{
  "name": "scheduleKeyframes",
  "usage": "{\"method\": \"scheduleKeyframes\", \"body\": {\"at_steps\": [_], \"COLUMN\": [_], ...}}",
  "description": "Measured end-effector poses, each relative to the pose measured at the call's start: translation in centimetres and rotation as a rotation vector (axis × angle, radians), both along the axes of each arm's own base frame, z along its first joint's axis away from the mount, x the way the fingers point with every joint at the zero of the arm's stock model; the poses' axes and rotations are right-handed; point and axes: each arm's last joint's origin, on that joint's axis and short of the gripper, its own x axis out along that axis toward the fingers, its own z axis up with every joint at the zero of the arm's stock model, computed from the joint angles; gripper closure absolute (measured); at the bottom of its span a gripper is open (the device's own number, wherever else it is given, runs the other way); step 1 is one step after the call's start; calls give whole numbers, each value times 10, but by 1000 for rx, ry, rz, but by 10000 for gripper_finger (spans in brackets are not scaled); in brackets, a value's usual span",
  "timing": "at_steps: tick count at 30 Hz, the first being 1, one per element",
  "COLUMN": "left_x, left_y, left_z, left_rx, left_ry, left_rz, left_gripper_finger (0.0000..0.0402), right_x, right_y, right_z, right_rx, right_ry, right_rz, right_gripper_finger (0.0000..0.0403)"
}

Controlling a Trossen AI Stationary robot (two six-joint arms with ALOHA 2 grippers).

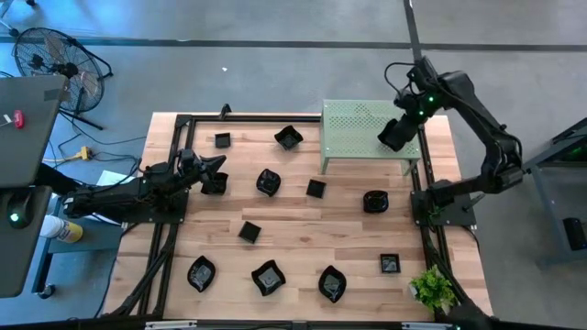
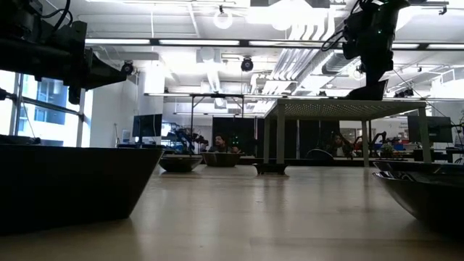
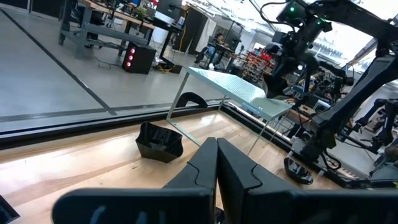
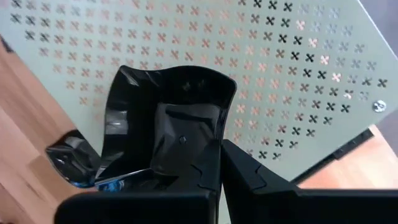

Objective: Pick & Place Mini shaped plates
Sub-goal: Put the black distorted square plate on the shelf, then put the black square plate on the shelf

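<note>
Grey concrete floor [image 1: 275,23], floor fan [image 1: 50,60] beside the wooden tabletop [image 1: 303,229]; open ceiling, bright strip lights [image 2: 217,42], windows [image 2: 43,109].

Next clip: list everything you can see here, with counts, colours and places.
mini shaped plates: eleven, glossy black, scattered over the table
held plate: one, glossy black, in the right gripper above the stand
stand: one, pale green, perforated, at the table's top edge in the high view
table: one, light wood
plant: one, green, on the table's right corner
fan: one, black, on the floor beyond the left arm
left gripper: shut, empty, beside a plate at the table's left
right gripper: shut on the held plate
</note>
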Motion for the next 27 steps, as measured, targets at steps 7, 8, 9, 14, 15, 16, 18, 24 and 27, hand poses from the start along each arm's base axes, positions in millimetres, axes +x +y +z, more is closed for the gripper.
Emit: {"method": "scheduleKeyframes", "body": {"at_steps": [7,8,9,14,15,16,18,24,27], "left_x": [0,0,0,0,0,0,0,0,0], "left_y": [0,0,0,0,0,0,0,0,0], "left_z": [0,0,0,0,0,0,0,0,1], "left_rx": [0,0,0,0,0,0,0,1,2], "left_ry": [1,0,0,0,0,0,0,-5,-17], "left_rz": [0,0,0,0,0,0,0,0,1], "left_gripper_finger": [401,401,401,401,401,401,401,401,401], "right_x": [3,3,3,3,3,3,3,3,5], "right_y": [5,5,5,5,5,5,5,5,7], "right_z": [-1,-1,-1,-1,-1,-1,-1,-1,0], "right_rx": [-4,-7,-8,-12,-12,-12,-12,-15,-29], "right_ry": [82,86,89,97,98,98,98,99,114], "right_rz": [16,15,14,11,11,11,11,11,18], "right_gripper_finger": [400,398,396,375,370,365,355,342,354]}}
